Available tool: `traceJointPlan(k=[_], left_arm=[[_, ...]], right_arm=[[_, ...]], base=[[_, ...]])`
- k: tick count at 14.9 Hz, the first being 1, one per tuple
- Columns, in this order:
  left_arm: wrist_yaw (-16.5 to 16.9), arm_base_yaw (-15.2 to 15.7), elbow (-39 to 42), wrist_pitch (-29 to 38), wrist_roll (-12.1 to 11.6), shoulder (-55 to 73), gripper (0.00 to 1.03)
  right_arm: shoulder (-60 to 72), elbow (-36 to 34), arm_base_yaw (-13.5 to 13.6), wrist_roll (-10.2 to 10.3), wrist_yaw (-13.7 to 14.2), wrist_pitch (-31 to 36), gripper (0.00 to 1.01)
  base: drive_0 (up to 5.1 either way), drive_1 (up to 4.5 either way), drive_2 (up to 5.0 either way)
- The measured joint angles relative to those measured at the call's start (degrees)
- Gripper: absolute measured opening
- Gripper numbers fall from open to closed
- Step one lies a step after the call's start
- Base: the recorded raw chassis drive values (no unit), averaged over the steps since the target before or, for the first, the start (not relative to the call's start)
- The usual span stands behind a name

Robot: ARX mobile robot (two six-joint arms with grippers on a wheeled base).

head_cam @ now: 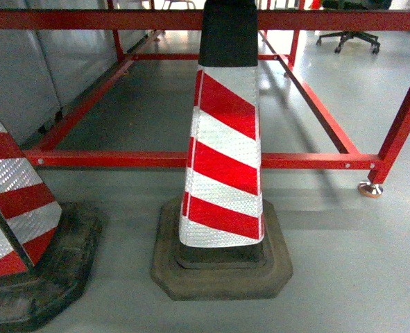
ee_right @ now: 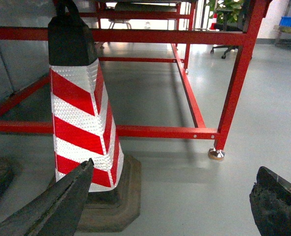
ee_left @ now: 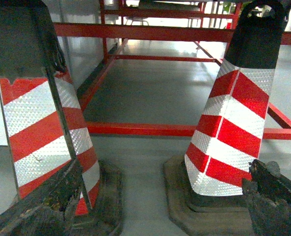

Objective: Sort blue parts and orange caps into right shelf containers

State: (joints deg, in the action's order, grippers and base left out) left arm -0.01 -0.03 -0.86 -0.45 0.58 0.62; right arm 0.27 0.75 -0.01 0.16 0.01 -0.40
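Blue crates only far off, parts and caps not showing anywhere; judging by the task, likely stiff plastic, light when empty, best taken by rims or handle bars. Facing instead two striped cones [head_cam: 10, 208], [head_cam: 222, 152] before a red frame [head_cam: 191, 159]. Left gripper [ee_left: 160, 196] spreading wide, holding nothing. Right gripper [ee_right: 170, 201] likewise gaping wide, touching nothing.

We spot blue crates [ee_right: 290, 21] only far off, upper right corner of the right wrist view, past the red frame [ee_right: 236, 78]. Bright blue, side by side. Too small to tell contents or walls.
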Motion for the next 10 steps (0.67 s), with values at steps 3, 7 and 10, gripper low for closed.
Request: traceJointPlan(k=[3, 7, 10], left_arm=[[-0.11, 0.0, -0.02, 0.11, 0.02, 0.0, 0.98], [0.02, 0.0, 0.0, 0.17, -0.02, 0.0, 0.98], [-0.02, 0.0, 0.0, 0.13, -0.04, 0.0, 0.98]], right_arm=[[0.0, 0.0, 0.0, 0.0, -0.02, 0.07, 0.98], [0.0, 0.0, 0.0, -0.02, -0.04, 0.07, 0.98], [0.0, 0.0, 0.0, -0.07, -0.02, 0.15, 0.98]], base=[[0.0, 0.0, 0.0], [0.0, 0.0, 0.0], [0.0, 0.0, 0.0]])
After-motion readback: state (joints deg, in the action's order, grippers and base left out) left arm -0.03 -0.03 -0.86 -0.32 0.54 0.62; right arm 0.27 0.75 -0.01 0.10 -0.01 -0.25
